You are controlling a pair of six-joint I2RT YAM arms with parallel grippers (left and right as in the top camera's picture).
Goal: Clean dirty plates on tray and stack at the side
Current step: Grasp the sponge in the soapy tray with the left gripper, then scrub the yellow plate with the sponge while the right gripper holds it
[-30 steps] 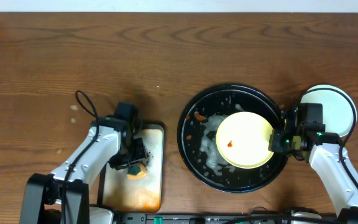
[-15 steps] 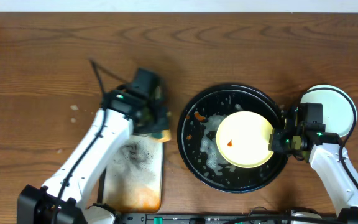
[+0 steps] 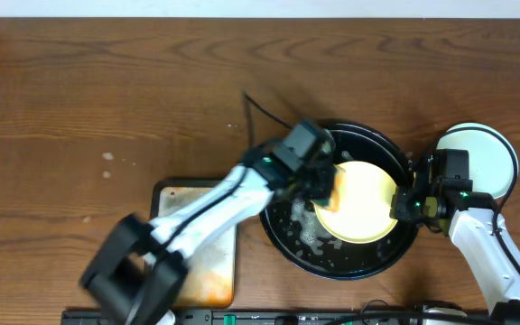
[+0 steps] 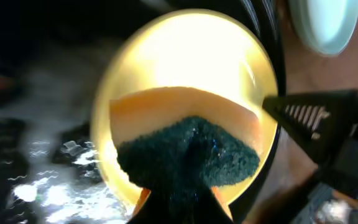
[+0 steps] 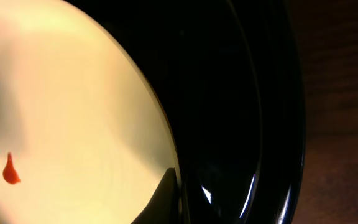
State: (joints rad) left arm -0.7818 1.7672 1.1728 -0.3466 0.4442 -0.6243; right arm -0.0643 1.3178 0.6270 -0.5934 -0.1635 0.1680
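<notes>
Swung the sponge [image 4: 188, 152], clamped in left gripper [image 3: 325, 191], from the metal tray [image 3: 350, 264] over the yellow plate [image 3: 368, 203]. Pinched by closed right gripper [image 3: 403, 206]; scrubbing next.

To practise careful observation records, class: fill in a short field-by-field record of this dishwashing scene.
yellow plate: in the black tray, red sauce spot on it
sponge: over the yellow plate
left jaws: shut on sponge
right jaws: shut on yellow plate's rim
pale blue plate: on table, right of black tray
metal tray: stained, left of black tray
</notes>
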